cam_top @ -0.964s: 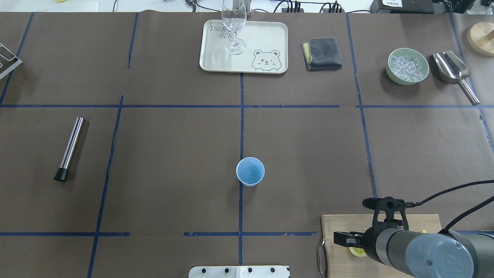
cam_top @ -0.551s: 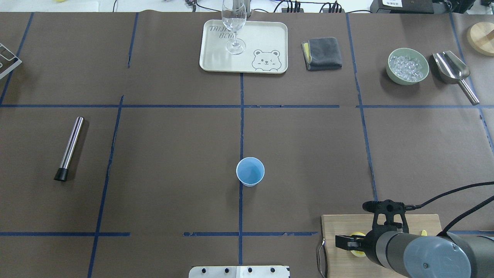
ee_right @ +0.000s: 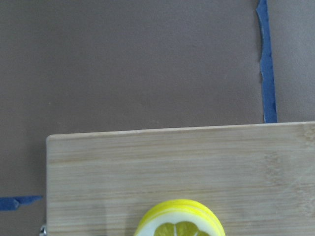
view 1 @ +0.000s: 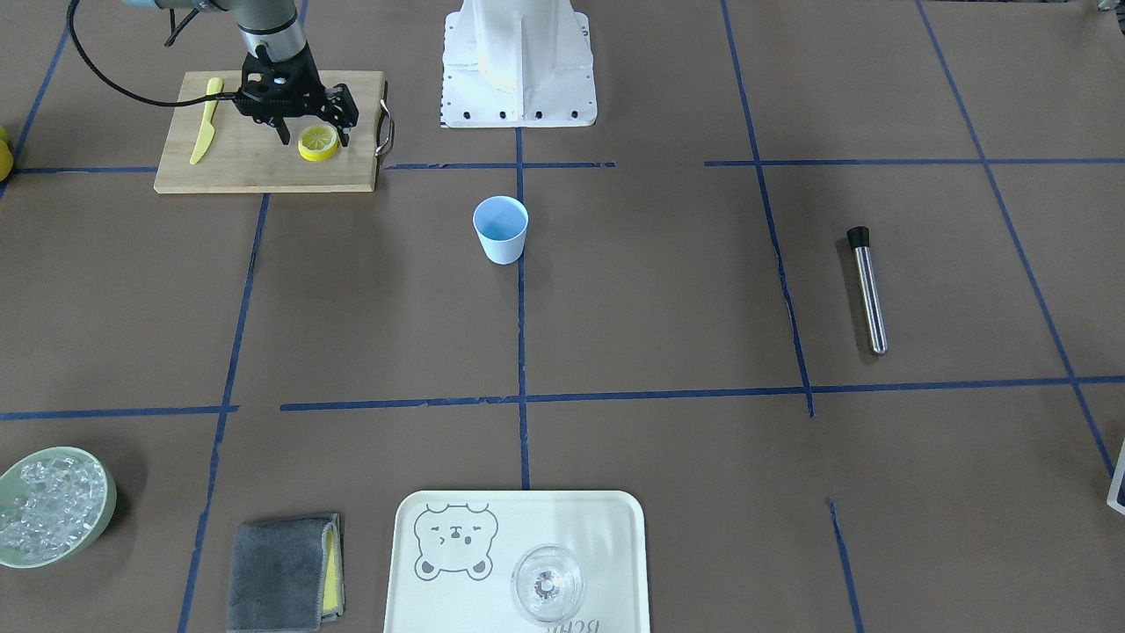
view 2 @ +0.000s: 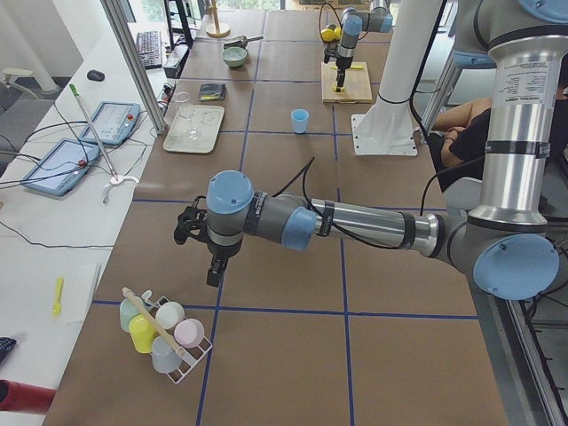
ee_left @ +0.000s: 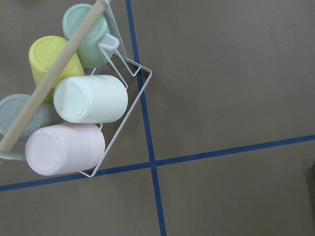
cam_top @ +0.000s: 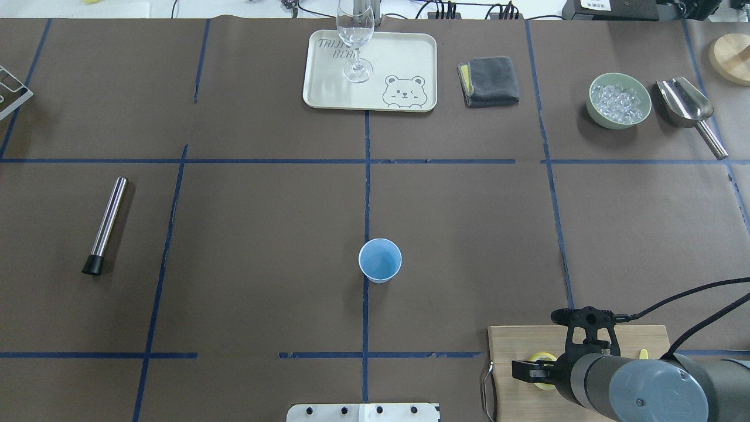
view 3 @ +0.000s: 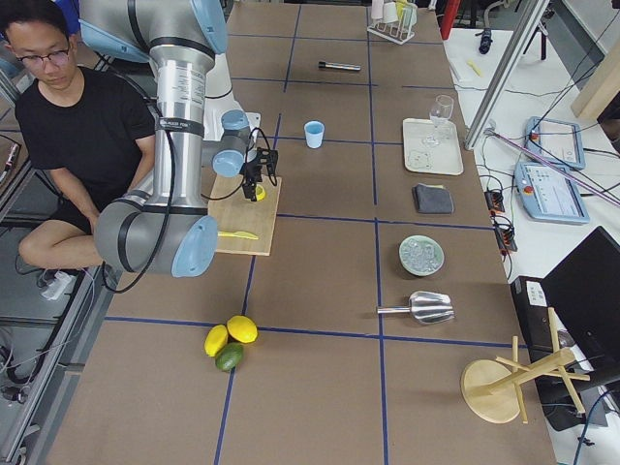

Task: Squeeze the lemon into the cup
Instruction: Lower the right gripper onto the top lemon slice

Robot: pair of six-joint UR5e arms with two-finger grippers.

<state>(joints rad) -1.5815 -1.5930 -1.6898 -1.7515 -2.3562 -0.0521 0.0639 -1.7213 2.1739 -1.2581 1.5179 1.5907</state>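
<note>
The lemon lies on top of a small stack of slices on the wooden cutting board. It also shows in the right wrist view and, partly, in the overhead view. My right gripper points down over it, open, one finger on each side of the stack. The light-blue cup stands upright at the table's middle, well away from the board. My left gripper hangs above a rack of cups; it is open.
A yellow plastic knife lies on the board. A glass stands on a cream tray. A grey cloth, an ice bowl, a scoop, a steel rod, the cup rack and whole citrus are spread about.
My right gripper has drawn back slightly toward the robot over the lemon stack, so more of the slice shows beyond its fingers. The cup has not moved.
</note>
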